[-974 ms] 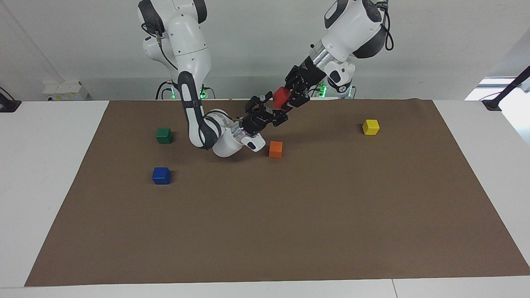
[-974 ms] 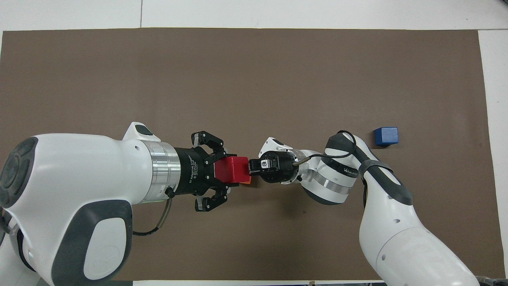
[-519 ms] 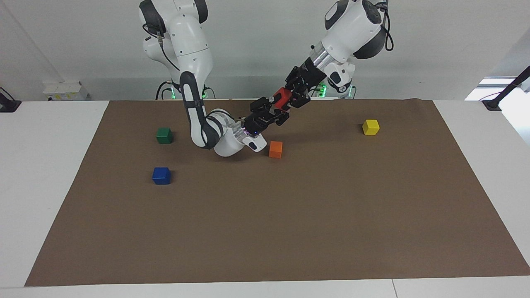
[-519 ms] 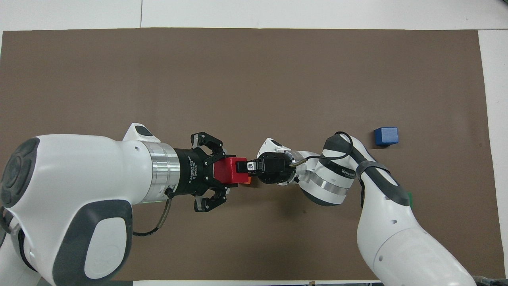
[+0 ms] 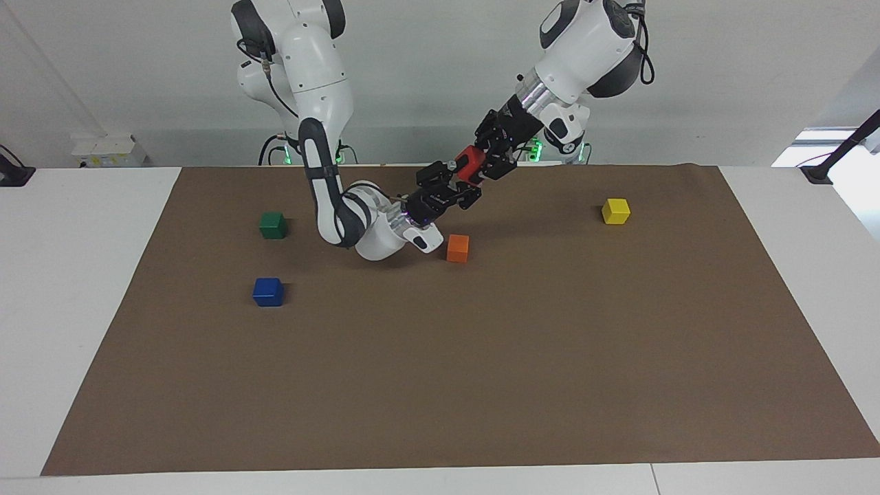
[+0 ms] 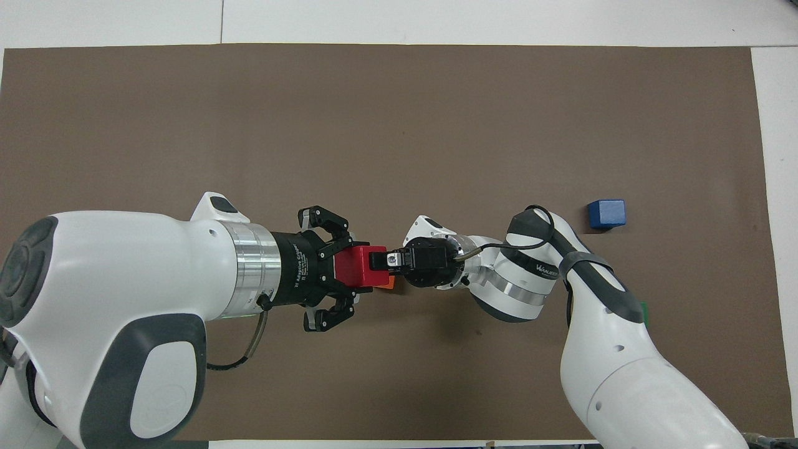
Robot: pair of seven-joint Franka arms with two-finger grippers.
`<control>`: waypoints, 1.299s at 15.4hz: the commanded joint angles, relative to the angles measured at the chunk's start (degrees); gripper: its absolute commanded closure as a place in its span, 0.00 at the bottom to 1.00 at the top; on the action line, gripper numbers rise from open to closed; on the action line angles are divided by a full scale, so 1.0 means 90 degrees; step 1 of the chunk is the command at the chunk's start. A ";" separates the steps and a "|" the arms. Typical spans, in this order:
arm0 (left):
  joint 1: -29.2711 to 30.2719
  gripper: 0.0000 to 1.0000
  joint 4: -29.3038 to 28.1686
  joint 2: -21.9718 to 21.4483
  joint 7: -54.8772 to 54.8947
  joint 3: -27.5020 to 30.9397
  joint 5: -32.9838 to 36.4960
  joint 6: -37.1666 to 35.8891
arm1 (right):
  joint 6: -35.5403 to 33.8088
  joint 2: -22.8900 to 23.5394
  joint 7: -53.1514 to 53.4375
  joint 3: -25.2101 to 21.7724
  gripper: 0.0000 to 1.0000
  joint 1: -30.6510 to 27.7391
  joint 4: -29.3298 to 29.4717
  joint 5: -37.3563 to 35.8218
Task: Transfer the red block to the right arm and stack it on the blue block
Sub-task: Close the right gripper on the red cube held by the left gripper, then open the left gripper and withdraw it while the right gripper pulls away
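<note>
My left tool [image 5: 481, 163] is letting go of the red block [image 5: 467, 163] in the air at upper centre of the facing view, above the orange block [image 5: 458, 248]. My right tool [image 5: 450, 184] surrounds the block's free end; I cannot tell whether it has clamped. Handover is midway; stacking remains, with the blue block [image 5: 268, 291] bare on the surface [image 5: 481, 378] at left.

A brown rectangular mat [image 5: 440, 385] covers most of a white table [image 5: 69, 289]. A small green cube [image 5: 273, 225] sits at centre left of the facing view, a small orange cube [image 5: 458, 248] near the middle, and a small yellow cube [image 5: 615, 211] at upper right.
</note>
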 commanded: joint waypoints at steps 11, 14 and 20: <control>0.2444 0.00 0.0035 0.0027 0.4695 0.0043 0.1288 -0.0554 | 0.1143 -0.1370 0.1578 0.0026 1.00 -0.0363 -0.0086 -0.0025; 0.2844 0.00 0.0599 0.0602 0.5897 0.0043 0.2112 -0.0679 | 0.2041 -0.1742 0.2097 0.0017 1.00 -0.0549 -0.0077 -0.0425; 0.3001 0.00 0.3018 0.2143 0.7966 0.0053 0.4162 -0.2463 | 0.3506 -0.2737 0.3465 -0.0003 1.00 -0.0920 -0.0018 -0.1731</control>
